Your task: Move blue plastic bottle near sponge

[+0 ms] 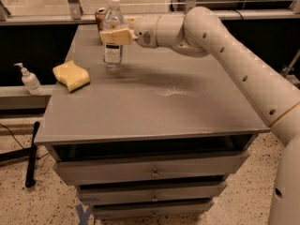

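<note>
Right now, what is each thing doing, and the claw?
claw: shut on the blue plastic bottle, at the table's back.
blue plastic bottle: upright, cap on.
sponge: flat on table, left of bottle, apart.
can: upright, behind bottle.
pump bottle: upright, beside the table.

Clear white-capped bottle (113, 54) upright in the tool (112, 35) — near pale yellow sponge (71, 76)
</note>
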`<state>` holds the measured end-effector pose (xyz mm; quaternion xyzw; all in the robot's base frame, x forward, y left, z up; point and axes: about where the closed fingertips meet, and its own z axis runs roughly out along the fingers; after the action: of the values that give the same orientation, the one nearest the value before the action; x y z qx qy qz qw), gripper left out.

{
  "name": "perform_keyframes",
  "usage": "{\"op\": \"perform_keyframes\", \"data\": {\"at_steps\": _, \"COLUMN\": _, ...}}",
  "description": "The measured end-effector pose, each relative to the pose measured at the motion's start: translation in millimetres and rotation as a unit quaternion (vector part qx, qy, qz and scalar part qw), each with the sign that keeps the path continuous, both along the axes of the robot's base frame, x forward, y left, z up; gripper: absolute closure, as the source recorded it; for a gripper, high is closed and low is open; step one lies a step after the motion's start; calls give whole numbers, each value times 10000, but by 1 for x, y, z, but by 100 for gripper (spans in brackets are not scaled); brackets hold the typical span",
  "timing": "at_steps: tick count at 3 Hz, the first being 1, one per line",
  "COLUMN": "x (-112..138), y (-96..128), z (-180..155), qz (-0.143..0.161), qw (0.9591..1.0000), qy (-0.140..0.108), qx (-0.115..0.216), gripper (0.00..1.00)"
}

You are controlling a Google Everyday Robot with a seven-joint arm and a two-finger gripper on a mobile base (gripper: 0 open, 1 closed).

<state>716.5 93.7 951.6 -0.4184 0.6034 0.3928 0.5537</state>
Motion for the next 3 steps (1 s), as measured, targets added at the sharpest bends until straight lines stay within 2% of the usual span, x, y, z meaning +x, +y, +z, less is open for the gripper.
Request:
{"op": "perform_keyframes", "data": {"at_steps": 1, "x": -9, "y": 17, "z": -1, "qz": 155, "qw": 9999, "qy": 41, "qx": 29, "gripper": 100}}
{"op": "perform_keyframes", "data": {"at_steps": 3, "x": -21, "y": 35, "z": -16, "qz": 340, "qw": 9992, "qy": 92, "qx": -208, "gripper": 100}}
